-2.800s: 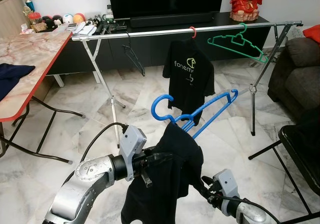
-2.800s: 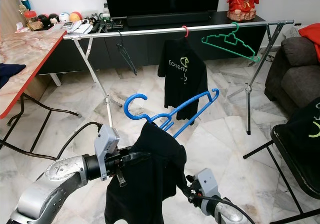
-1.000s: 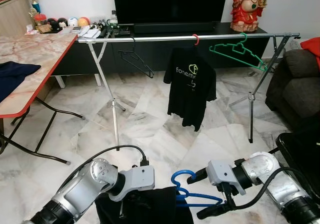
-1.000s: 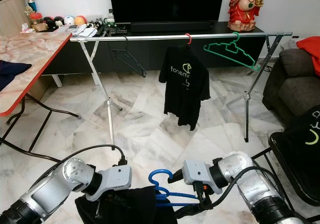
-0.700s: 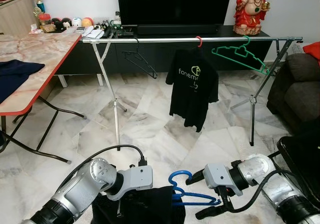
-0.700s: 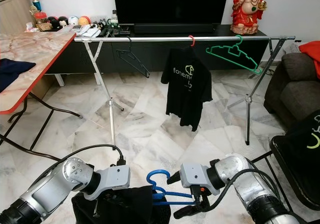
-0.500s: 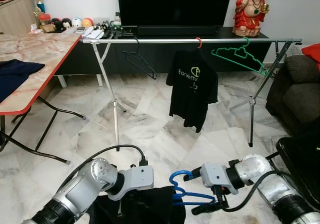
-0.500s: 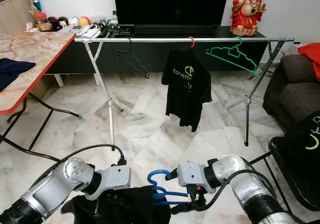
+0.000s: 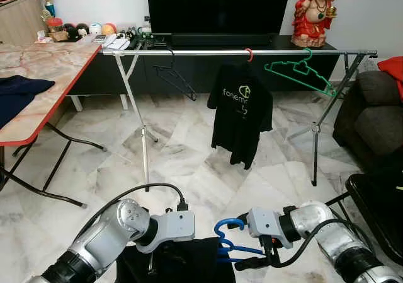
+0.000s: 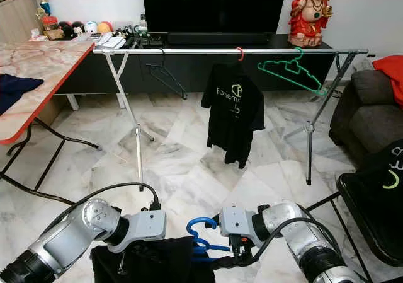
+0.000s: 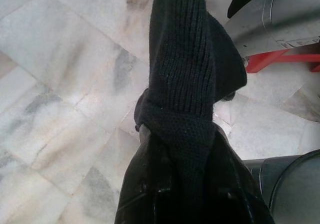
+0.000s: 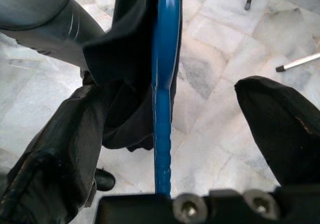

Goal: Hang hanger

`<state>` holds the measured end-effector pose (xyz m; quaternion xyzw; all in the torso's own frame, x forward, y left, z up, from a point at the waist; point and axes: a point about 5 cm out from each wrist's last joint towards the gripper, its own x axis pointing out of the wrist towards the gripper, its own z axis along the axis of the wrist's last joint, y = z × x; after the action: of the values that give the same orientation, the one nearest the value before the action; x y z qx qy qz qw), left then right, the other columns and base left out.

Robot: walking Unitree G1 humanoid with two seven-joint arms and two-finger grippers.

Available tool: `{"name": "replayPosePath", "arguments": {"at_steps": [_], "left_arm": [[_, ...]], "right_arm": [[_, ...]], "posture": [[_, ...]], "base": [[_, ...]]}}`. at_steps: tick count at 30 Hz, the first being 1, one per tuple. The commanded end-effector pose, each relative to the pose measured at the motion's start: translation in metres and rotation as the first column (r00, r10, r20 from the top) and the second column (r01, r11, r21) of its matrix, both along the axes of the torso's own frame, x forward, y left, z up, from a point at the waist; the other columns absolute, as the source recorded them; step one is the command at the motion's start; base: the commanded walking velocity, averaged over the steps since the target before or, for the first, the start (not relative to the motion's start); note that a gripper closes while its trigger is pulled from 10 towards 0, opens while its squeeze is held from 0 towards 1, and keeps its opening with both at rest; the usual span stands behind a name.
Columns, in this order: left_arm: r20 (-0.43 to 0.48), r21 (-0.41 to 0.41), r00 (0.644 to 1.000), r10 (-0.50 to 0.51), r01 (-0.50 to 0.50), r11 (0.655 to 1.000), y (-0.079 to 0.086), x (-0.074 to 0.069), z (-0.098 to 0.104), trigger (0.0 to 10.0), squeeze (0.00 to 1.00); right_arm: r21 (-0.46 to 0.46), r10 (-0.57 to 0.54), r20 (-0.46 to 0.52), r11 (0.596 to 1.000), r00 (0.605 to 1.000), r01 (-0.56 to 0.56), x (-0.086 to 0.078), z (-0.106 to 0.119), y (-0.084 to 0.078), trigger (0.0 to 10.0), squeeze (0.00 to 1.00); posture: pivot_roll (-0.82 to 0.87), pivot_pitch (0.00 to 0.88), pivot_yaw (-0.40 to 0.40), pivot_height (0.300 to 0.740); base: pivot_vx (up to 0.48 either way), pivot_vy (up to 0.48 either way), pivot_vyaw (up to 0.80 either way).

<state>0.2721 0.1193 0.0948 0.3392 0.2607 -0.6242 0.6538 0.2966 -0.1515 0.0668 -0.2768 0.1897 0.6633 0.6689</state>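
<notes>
Left gripper (image 11: 175, 134) is clamped on the black garment (image 9: 189, 261); right gripper (image 12: 165, 149) is spread wide around the blue hanger (image 9: 230, 239), not gripping. It should close on the hanger before lifting toward the rail (image 9: 208, 52), aiming for the free stretch near the rail's left end.

Blue hanger (image 9: 230, 239) carried a black garment (image 9: 182, 264) (ribbed knit in wrist view). Rail (image 9: 208, 52) was silver, holding a black shirt (image 9: 241, 109) with pale lettering and a green hanger (image 9: 296, 72). Floor (image 9: 182, 150) was white-grey marble; surface (image 9: 44, 75) was pink marble, red-edged.

home living room: television (image 9: 217, 5), sofa (image 9: 370, 116), marble floor (image 9: 182, 163), clothes rack (image 9: 189, 53)
</notes>
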Motion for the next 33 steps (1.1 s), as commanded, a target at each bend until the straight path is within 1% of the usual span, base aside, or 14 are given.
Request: {"name": "replayPosePath", "arguments": {"at_steps": [1,8,11,14,18,21,24,25,33], "left_arm": [[0.043,0.001,0.999,-0.028,0.028,1.0,-0.004,0.004,0.011,10.0,0.0],[0.044,0.002,0.999,-0.029,0.029,1.0,-0.004,0.004,0.011,10.0,0.0],[0.042,-0.003,0.999,-0.03,0.03,1.0,-0.007,0.004,0.011,10.0,0.0],[0.041,-0.005,0.999,-0.03,0.03,1.0,-0.007,0.003,0.011,10.0,0.0],[0.042,-0.004,0.999,-0.033,0.033,0.999,-0.008,0.004,0.011,10.0,0.0],[0.043,-0.004,0.999,-0.033,0.033,0.999,-0.008,0.004,0.011,10.0,0.0],[0.04,-0.007,0.999,-0.031,0.031,0.999,-0.008,0.003,0.011,10.0,0.0],[0.041,-0.006,0.999,-0.033,0.033,0.999,-0.008,0.003,0.011,10.0,0.0],[0.039,-0.004,0.999,-0.038,0.038,0.999,-0.008,0.003,0.012,10.0,0.0]], "right_arm": [[-0.007,-0.001,0.022,1.0,1.0,0.001,0.004,0.003,0.002,10.0,0.0],[-0.003,-0.004,0.022,1.0,1.0,0.005,0.004,0.002,0.003,10.0,0.0],[0.044,-0.079,0.069,0.996,0.995,0.076,0.01,0.001,0.01,10.0,0.0],[0.041,-0.075,0.059,0.997,0.995,0.072,0.007,-0.003,0.012,10.0,0.0],[0.035,-0.105,0.074,0.994,0.992,0.103,0.008,-0.007,0.014,10.0,0.0],[0.043,-0.116,0.058,0.993,0.992,0.113,0.008,-0.008,0.014,10.0,0.0],[0.035,-0.095,0.022,0.995,0.995,0.094,0.005,-0.012,0.014,10.0,0.0],[0.018,-0.07,0.001,0.997,0.998,0.07,0.001,-0.015,0.013,10.0,0.0],[0.026,-0.084,-0.014,0.996,0.996,0.085,-0.001,-0.02,0.015,10.0,0.0]], "posture": [[0.07,0.031,-0.041,0.74],[0.08,0.032,-0.041,0.74],[0.08,0.04,-0.046,0.74],[0.08,0.04,-0.047,0.74],[0.09,0.041,-0.049,0.74],[0.09,0.041,-0.049,0.74],[0.09,0.041,-0.049,0.74],[0.09,0.041,-0.049,0.74],[0.09,0.043,-0.05,0.74]], "base": [[0.0,0.0,0.0],[0.0,0.0,0.0],[0.0,0.0,0.0],[0.0,0.0,0.0],[0.0,0.0,0.0],[0.0,0.0,0.0],[0.0,0.0,0.0],[0.0,0.0,0.0],[0.0,0.0,0.0]]}}
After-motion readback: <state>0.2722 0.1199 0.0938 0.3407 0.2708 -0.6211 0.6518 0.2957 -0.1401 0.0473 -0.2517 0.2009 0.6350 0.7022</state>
